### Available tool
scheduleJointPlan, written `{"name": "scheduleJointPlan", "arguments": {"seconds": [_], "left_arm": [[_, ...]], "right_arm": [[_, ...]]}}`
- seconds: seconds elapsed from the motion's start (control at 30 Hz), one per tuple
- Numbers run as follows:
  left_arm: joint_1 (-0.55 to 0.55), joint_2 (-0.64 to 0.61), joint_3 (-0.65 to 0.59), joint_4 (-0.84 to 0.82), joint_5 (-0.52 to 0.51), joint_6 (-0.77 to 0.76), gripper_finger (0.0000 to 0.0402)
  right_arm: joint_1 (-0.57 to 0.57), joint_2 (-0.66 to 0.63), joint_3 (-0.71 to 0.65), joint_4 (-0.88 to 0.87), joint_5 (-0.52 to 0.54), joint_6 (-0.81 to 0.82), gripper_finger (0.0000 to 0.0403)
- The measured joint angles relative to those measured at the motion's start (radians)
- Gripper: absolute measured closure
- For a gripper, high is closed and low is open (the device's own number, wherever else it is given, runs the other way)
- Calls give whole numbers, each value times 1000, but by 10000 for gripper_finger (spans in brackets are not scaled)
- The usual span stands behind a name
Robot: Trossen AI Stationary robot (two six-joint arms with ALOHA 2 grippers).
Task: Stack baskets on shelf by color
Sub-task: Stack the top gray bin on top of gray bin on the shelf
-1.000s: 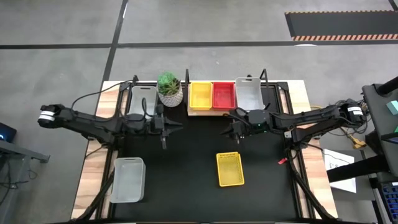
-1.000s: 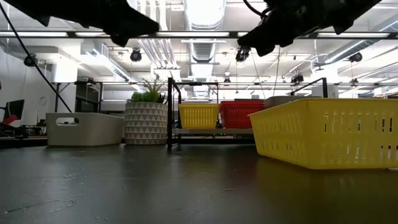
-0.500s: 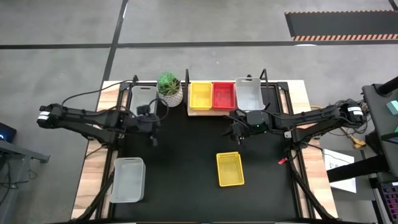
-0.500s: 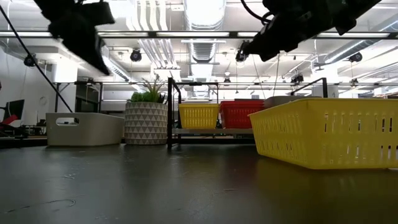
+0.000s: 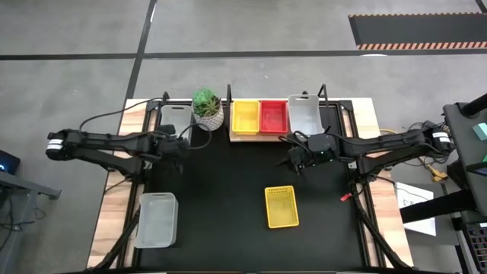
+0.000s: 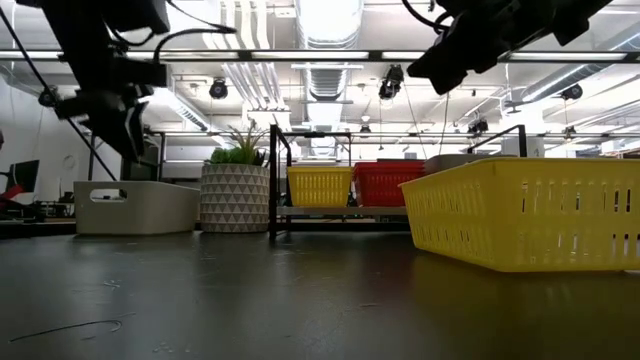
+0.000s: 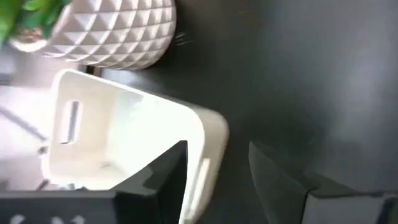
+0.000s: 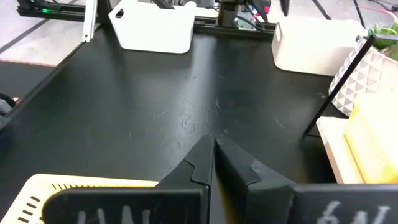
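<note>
Black surface [image 5: 243,183] fills my overhead view, with grey concrete floor around it and a bright hall of ceiling lights and ducts behind it in the level view.

My left jaws [image 5: 179,148] hang above the surface with their two fingers apart, holding nothing. Just ahead of them, and partly under the left finger [image 7: 163,180] in the wrist view, sits a grey-white basket [image 7: 124,143] with a handle slot in its end wall. A white plant pot [image 5: 208,116] with a faceted pattern stands just beside that basket, on the side toward the shelf. A second grey-white basket [image 5: 157,220] lies well behind these jaws, near the front corner of the surface.

My right jaws [image 5: 297,160] hover over bare surface with the fingers pressed together, nothing between them. A yellow basket [image 5: 281,206] lies loose near these jaws, on their front side; its rim shows just beneath the fingers [image 8: 200,163] in the wrist view.

Beyond the right jaws stands the wooden shelf [image 5: 243,136] with black posts. It carries a yellow basket on the shelf [image 5: 245,116], a red basket [image 5: 274,116] touching it, and a grey-white basket on the shelf [image 5: 304,114] at the far end, all side by side. I cannot tell whether any of these is a stack.
</note>
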Motion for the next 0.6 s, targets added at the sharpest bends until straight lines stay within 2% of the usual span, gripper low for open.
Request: {"name": "scheduleJointPlan", "arguments": {"seconds": [0.37,0.6], "left_arm": [[120,97,-12,20,7,71,242],[158,183,-15,29,24,81,242]], "right_arm": [[29,-8,-5,-52,0,27,394],[40,-8,-24,-47,0,30,394]]}}
